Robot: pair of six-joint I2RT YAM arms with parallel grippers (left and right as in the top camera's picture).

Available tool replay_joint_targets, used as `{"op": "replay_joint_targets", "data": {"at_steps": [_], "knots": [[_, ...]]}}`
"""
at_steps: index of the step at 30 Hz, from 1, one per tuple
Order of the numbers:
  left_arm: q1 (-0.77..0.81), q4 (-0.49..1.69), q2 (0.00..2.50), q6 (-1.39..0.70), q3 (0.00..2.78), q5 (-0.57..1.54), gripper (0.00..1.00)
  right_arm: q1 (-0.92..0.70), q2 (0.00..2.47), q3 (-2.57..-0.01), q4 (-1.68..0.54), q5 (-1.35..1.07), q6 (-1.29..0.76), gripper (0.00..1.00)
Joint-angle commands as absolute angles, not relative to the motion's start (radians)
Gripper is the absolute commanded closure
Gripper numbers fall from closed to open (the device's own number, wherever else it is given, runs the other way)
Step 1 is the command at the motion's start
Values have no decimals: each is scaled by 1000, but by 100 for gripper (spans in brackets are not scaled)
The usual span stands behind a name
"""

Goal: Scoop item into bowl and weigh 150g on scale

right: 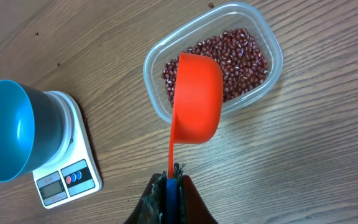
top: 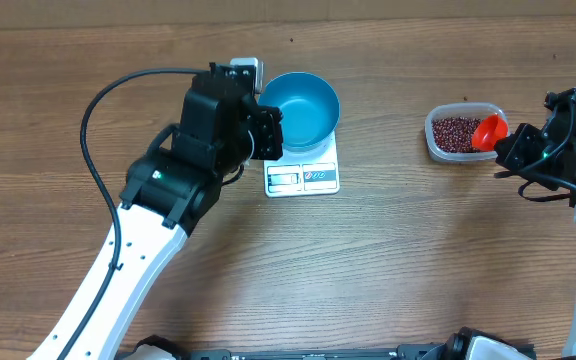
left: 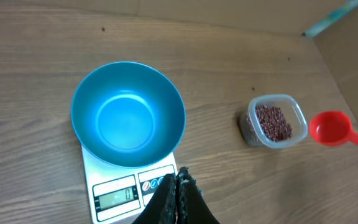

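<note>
The left arm (top: 168, 185) is parked just left of the scale (top: 302, 178), wrist angled toward it. Its jaws are clenched tight with nothing between them. Probably it's kept there as a spectator: the wrist camera gets a clean look down at the display while the arm is held out of the pouring path. The readout is too small to be made out, tbh.

The bowl (top: 303, 108) is seated on the scale's platform, covering the back part and leaving the display strip and buttons exposed at the front. That makes sense, since the numbers have to be readable while beans are added. The bowl is empty; only bare blue is seen inside, so no weighing has been started.

Well apart to the right, the clear tub (top: 431, 130) is set on the counter with the beans (top: 455, 133) piled loosely inside. So that's where the item is, all of it in the tub and none in the bowl.

The red scoop (top: 488, 131) is held over the tub's right edge, above the heap rather than buried in it. Its handle is gripped in the right arm's (top: 568, 170) jaws, pinched near the handle's end so the cup gets full reach. From the left wrist view the cup looks empty, mouth turned sideways. It's judged to be lined up for a first dip. The carry across to the bowl is a long one, so spilling could be a risk.
</note>
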State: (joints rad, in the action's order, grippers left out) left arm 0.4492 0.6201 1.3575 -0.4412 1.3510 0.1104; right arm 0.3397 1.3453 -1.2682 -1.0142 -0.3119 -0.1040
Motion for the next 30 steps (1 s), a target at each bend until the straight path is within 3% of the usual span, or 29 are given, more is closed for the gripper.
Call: {"op": "replay_joint_targets", "data": {"at_steps": [1,30], "knots": [[444,666,1389,-409,1451,131,95,340,1330,-1293,-1013,-325,-96,96],[445,722,1402,-476,1496,185,96,340,1330,-1291,-1045,-324,-95,96]]}}
